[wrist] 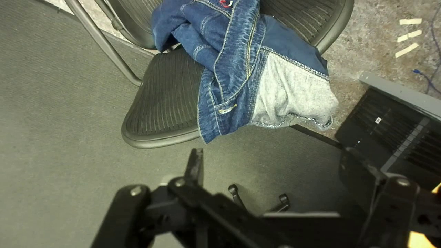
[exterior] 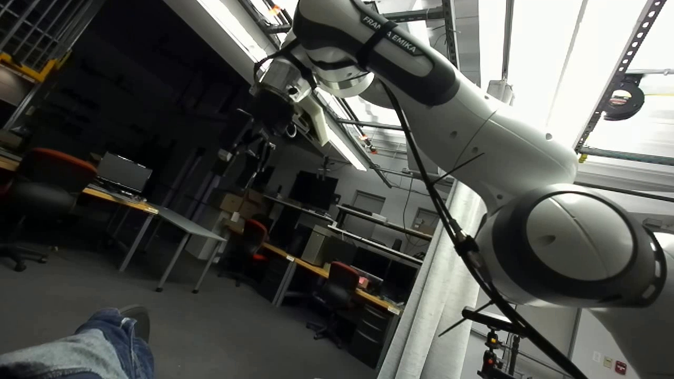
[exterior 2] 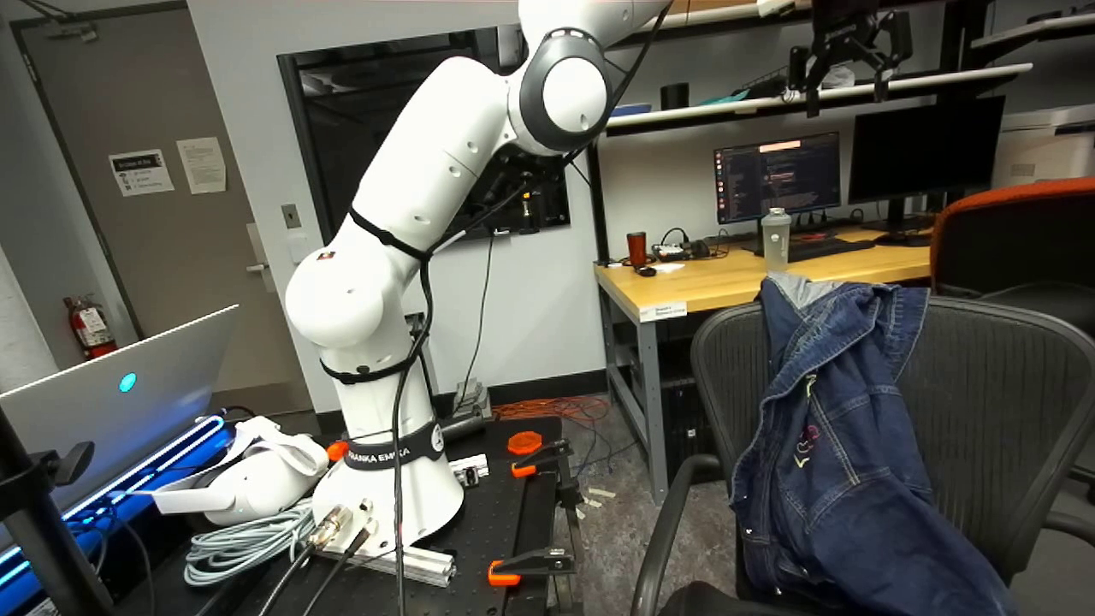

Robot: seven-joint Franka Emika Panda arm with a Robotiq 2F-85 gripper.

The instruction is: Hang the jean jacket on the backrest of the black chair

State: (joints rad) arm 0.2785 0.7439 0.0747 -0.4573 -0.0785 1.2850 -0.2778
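The blue jean jacket (exterior 2: 843, 428) lies draped over the top of the black chair's mesh backrest (exterior 2: 992, 385). Most of it hangs down the front side, and its pale grey inside shows at the top. In the wrist view the jacket (wrist: 227, 62) covers the middle of the backrest (wrist: 165, 100), with a collar corner and pale lining over the rim. The jacket (exterior: 110, 342) also shows in an exterior view at the bottom left, with a bit of the dark chair (exterior: 139, 318) behind it. My gripper (wrist: 274, 153) is open and empty. It also shows high above the chair (exterior 2: 847, 101).
A wooden desk (exterior 2: 710, 287) with monitors, a shaker bottle (exterior 2: 776, 241) and a red cup (exterior 2: 636, 249) stands behind the chair. An orange-topped chair (exterior 2: 1018, 239) is beside it. A shelf (exterior 2: 821, 101) is on the wall. A black PC tower (wrist: 382, 134) is right of the jacket.
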